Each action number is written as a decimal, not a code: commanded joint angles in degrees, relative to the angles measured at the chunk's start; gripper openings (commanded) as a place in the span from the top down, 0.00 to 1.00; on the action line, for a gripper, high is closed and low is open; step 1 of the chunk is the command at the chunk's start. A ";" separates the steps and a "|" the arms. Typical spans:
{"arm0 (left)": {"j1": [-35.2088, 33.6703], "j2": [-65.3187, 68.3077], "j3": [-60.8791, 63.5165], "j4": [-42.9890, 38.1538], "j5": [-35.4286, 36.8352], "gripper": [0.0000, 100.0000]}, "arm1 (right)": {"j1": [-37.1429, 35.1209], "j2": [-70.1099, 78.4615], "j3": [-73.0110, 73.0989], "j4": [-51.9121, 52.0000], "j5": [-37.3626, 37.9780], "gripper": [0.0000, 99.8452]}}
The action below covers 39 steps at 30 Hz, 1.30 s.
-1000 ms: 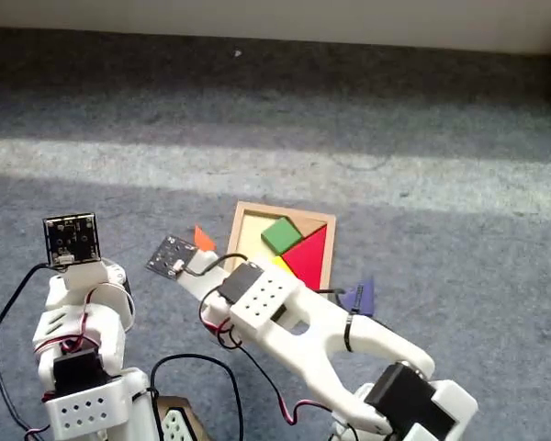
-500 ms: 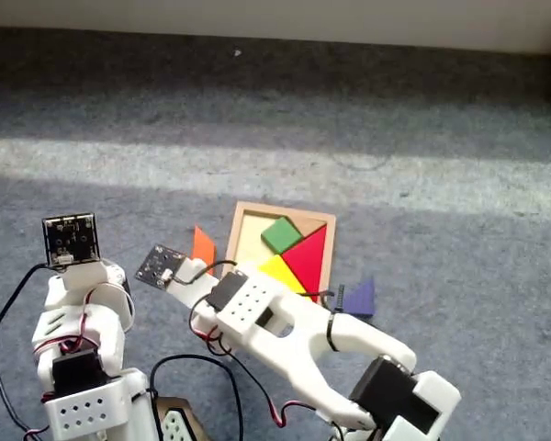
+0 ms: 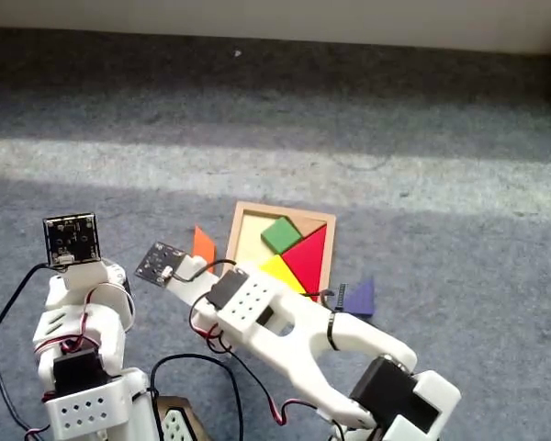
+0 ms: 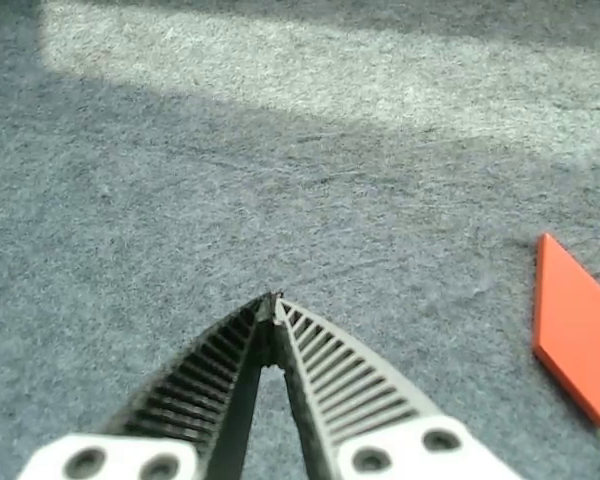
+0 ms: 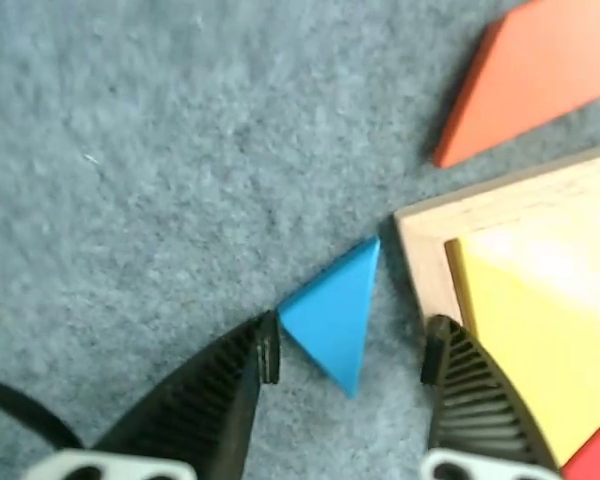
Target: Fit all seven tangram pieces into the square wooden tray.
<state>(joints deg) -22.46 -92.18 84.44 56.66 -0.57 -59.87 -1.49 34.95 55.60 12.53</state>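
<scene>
The square wooden tray (image 3: 237,230) holds a green square (image 3: 281,234), a red triangle (image 3: 308,257) and a yellow piece (image 3: 277,271). In the right wrist view a small blue triangle (image 5: 332,315) lies flat on the carpet just outside the tray's corner (image 5: 425,245). My right gripper (image 5: 350,350) is open, with one finger on each side of that triangle. An orange parallelogram (image 3: 203,245) lies left of the tray, and a purple piece (image 3: 360,297) lies to its right. My left gripper (image 4: 271,302) is shut over bare carpet, well short of the orange parallelogram (image 4: 573,325).
Grey carpet covers the whole work area, with a sunlit band across the far side. The right arm (image 3: 303,335) stretches from the near right across the tray's near corner. The left arm (image 3: 78,322) stands at the near left, with cables beside its base.
The right arm has swung left and toward the near side, uncovering more of the orange piece and the yellow piece. The left arm has not moved.
</scene>
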 commanded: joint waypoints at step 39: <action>-0.31 -0.48 -0.84 -1.05 0.35 1.00 | 0.75 0.13 -1.36 2.86 0.00 0.97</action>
<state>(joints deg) -22.64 -92.18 84.44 56.66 -0.48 -60.22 -0.35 35.21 55.87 12.44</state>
